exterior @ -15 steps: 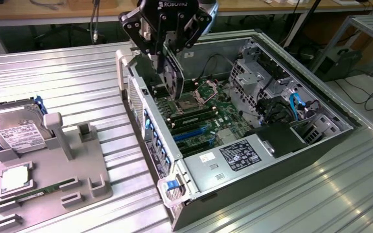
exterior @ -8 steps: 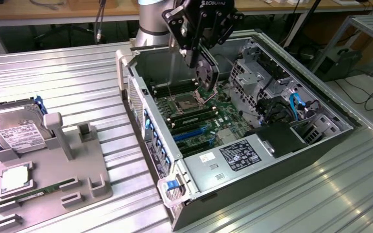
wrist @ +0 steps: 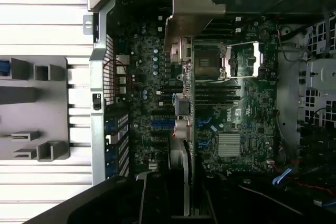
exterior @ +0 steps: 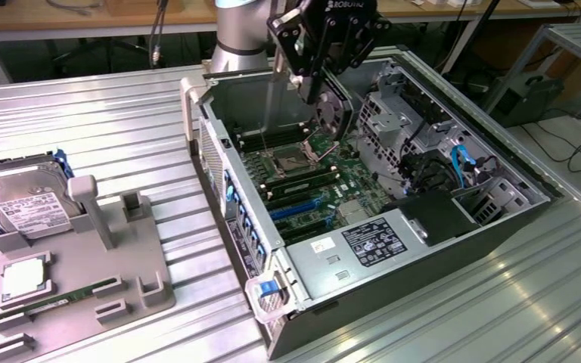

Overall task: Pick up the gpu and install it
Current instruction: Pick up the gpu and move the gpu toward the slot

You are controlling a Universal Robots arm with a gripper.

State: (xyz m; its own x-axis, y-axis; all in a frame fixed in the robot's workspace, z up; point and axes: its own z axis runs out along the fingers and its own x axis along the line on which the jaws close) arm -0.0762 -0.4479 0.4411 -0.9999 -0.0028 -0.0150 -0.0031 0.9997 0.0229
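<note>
The gripper (exterior: 314, 85) is holding the gpu (exterior: 333, 117), its jaws narrowed on the card's upper edge. The card is hanging on edge inside the open computer case (exterior: 452, 257), above the motherboard (exterior: 306, 178), with its silver bracket (wrist: 191, 11) toward the case wall. It seems not yet seated, though that is hard to judge. The hard drive (exterior: 23, 204) is lying on the gray tray (exterior: 79, 295).

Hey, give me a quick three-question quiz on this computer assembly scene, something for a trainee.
1. True or false: the tool grips the graphics card over the open computer case.
2. Which item lies on the grey tray? A) hard drive B) keyboard C) screwdriver
3. Fill in: the tray sits on the exterior view's ___ of the case.
Key: 1 true; 2 A; 3 left.
</note>
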